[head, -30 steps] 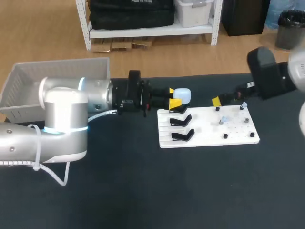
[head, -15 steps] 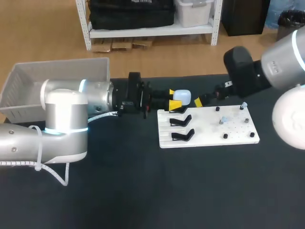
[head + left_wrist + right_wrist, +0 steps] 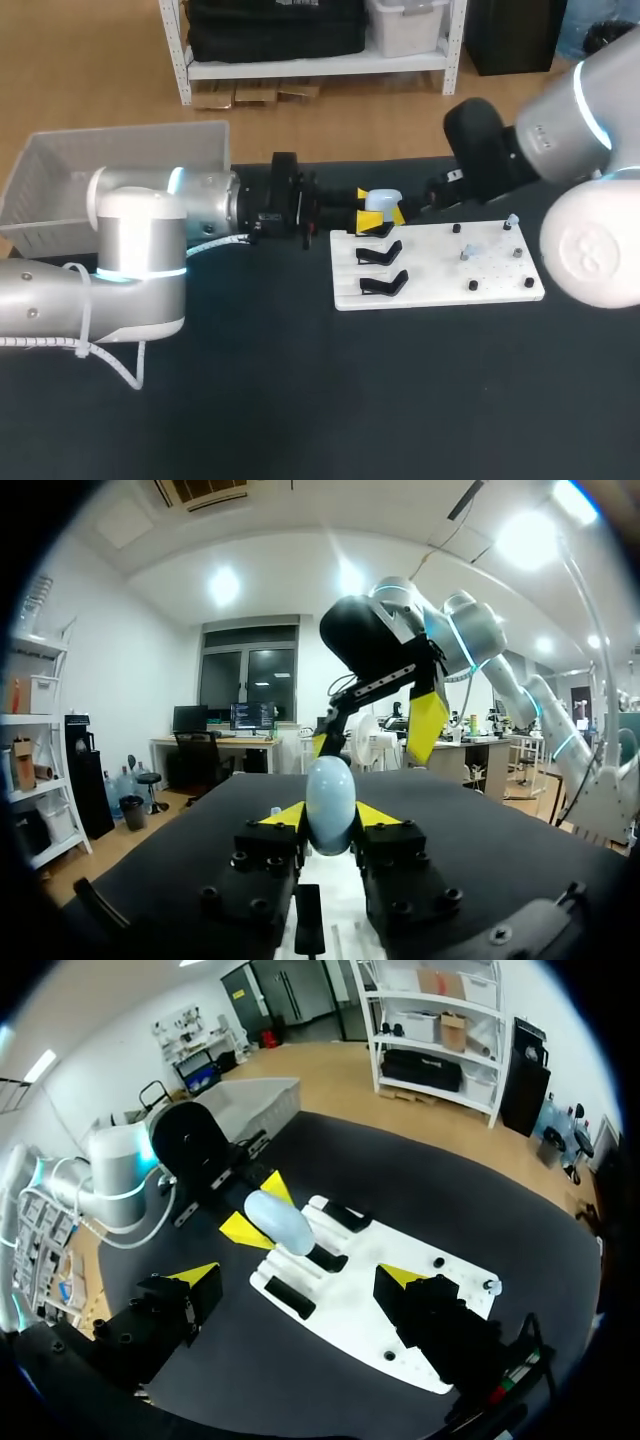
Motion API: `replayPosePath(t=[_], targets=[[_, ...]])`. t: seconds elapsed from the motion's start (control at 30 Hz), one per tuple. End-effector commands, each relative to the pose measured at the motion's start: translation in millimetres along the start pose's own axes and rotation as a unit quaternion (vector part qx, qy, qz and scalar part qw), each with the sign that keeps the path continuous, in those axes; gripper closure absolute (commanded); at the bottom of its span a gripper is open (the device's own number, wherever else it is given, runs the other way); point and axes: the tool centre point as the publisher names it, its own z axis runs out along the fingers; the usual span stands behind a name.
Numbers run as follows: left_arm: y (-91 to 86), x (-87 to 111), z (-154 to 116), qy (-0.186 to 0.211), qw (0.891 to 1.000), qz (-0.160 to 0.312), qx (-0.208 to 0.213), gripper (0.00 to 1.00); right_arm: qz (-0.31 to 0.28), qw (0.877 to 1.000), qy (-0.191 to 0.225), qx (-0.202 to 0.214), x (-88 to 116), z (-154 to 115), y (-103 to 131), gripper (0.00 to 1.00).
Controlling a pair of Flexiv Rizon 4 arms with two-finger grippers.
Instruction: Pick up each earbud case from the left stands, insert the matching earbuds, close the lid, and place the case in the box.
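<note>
Table (image 3: 300,400): dark surface, filling the lower frame in the head view. Left arm (image 3: 130,260): enters from the lower left and lies level across the table towards centre. White board (image 3: 440,290): flat on the table, right of centre; three black stands (image 3: 383,283) sit on its left part, and small dark pegs (image 3: 473,286) stand on its right part. A small pale piece (image 3: 470,250) rests among the pegs, too small to identify. Left gripper (image 3: 368,210): at the board's far left corner, yellow tips clamped on the pale blue earbud case (image 3: 381,199) from two sides. The left wrist view confirms both pads touch the case, which stands upright between them above the board. Right gripper (image 3: 405,212): just beyond the case, coming in from the upper right. The right wrist view shows its fingers set wide apart, holding nothing, with the case ahead of them and apart from both tips. Box (image 3: 60,160): pale, slatted, upper left of the frame, behind the left arm and well apart from the board.
</note>
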Motion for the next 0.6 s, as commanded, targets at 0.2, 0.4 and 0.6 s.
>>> replayPosePath(t=[0.2, 0.4, 0.6], targets=[[0.8, 1.9, 0.6, -0.003, 1.000, 0.002, -0.001, 1.00, 0.000, 1.000, 0.008, 0.007, -8.5, 15.2, -0.2, 0.00], [0.8, 1.9, 0.6, -0.003, 1.000, 0.002, -0.001, 1.00, 0.003, 1.000, 0.007, 0.011, -11.5, 19.3, -4.3, 0.00], [0.8, 1.9, 0.6, -0.003, 1.000, 0.002, -0.001, 1.00, 0.015, 1.000, 0.007, 0.013, -10.9, 21.7, -11.2, 0.00]])
